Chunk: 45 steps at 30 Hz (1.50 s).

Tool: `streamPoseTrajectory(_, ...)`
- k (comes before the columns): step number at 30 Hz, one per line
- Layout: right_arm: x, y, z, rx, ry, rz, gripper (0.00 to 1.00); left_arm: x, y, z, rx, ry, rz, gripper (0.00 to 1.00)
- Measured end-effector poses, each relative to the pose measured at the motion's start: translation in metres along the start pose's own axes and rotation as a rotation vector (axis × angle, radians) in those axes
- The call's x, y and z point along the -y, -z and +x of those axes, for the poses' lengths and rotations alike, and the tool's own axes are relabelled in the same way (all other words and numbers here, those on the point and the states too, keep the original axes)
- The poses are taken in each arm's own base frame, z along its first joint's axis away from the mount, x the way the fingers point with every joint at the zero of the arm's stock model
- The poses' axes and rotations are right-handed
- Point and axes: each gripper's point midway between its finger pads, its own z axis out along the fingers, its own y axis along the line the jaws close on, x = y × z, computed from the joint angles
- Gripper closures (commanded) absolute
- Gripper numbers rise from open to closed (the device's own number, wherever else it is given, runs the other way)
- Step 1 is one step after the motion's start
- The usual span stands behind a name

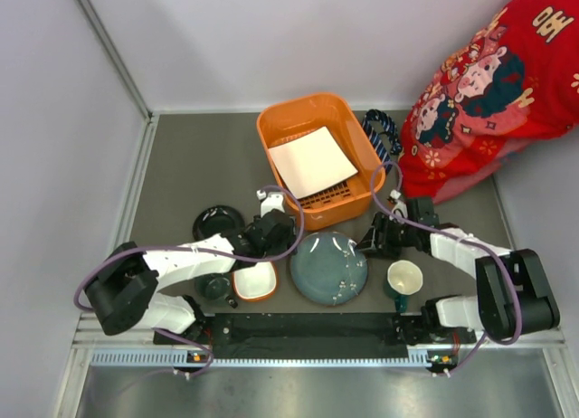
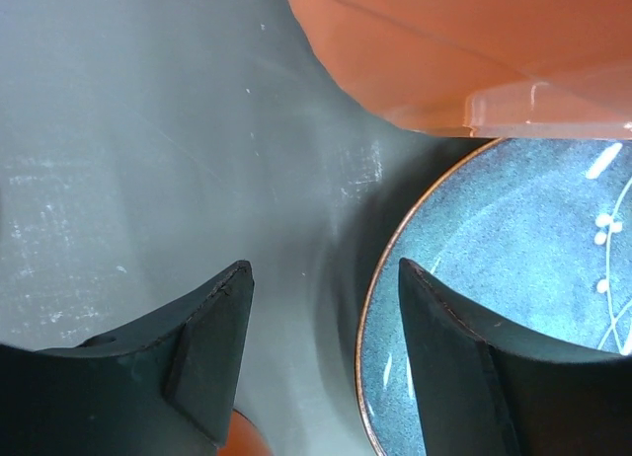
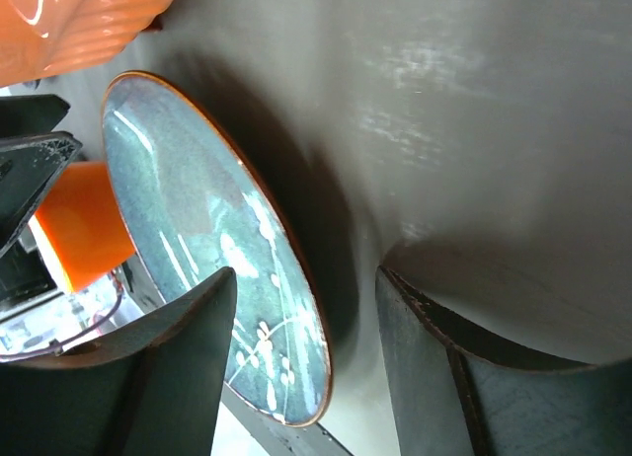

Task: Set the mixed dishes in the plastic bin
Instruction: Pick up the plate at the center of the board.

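Jaws standing spread on left gripper (image 2: 324,273) and right gripper (image 3: 304,273), both flanking round blue-grey ceramic plate (image 1: 329,268) at lower centre

Glossy glazed blue-grey plate (image 1: 329,269), smooth orange plastic bin (image 1: 303,104), matt grey table (image 1: 181,174).

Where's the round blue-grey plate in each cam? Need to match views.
Top external: blue-grey plate at low centre, just below the orange bin.
Left wrist: plate at lower right, bin above it.
Right wrist: plate left of centre, seen obliquely, bin at top left.
Shared landmark: the orange bin, beside the plate in all three.
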Motion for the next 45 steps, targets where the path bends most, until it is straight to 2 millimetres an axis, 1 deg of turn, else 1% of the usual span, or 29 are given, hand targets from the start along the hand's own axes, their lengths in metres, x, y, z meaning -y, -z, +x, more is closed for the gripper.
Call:
streamPoseTrajectory(5, -0.006, -0.006, 0.003, -0.020, 0.010, -0.024, 0.43, 0.003, 0.001, 0.005, -0.016, -0.001, 0.016, 0.35)
streamPoseTrajectory(12, -0.009, -0.010, 0.003, -0.029, 0.001, -0.049, 0.43, -0.002, -0.001, 0.019, -0.046, -0.002, 0.020, 0.36)
streamPoseTrajectory(18, -0.012, -0.014, 0.004, -0.046, -0.010, -0.078, 0.44, 0.004, 0.000, 0.022, -0.052, 0.006, 0.042, 0.37)
streamPoseTrajectory(23, -0.013, -0.015, 0.004, -0.052, -0.015, -0.087, 0.47, 0.008, 0.000, 0.023, -0.054, 0.007, 0.057, 0.38)
streamPoseTrajectory(28, -0.013, -0.018, 0.005, -0.063, -0.018, -0.098, 0.50, 0.008, -0.004, 0.029, -0.070, 0.005, 0.052, 0.40)
streamPoseTrajectory(32, -0.014, -0.019, 0.006, -0.071, -0.020, -0.106, 0.51, 0.012, -0.008, 0.029, -0.065, 0.008, 0.066, 0.45)
streamPoseTrajectory(36, -0.015, -0.020, 0.006, -0.074, -0.023, -0.110, 0.53, 0.018, -0.011, 0.027, -0.056, 0.015, 0.087, 0.58)
streamPoseTrajectory(38, -0.014, -0.020, 0.006, -0.075, -0.023, -0.110, 0.55, 0.021, -0.012, 0.026, -0.057, 0.019, 0.096, 0.61)
streamPoseTrajectory(40, -0.014, -0.021, 0.007, -0.078, -0.026, -0.108, 0.58, 0.022, -0.012, 0.027, -0.058, 0.018, 0.100, 0.65)
streamPoseTrajectory(44, -0.012, -0.022, 0.007, -0.082, -0.030, -0.104, 0.65, 0.024, -0.013, 0.027, -0.060, 0.019, 0.107, 0.67)
streamPoseTrajectory(45, -0.011, -0.022, 0.008, -0.084, -0.033, -0.101, 0.69, 0.024, -0.013, 0.027, -0.060, 0.020, 0.108, 0.67)
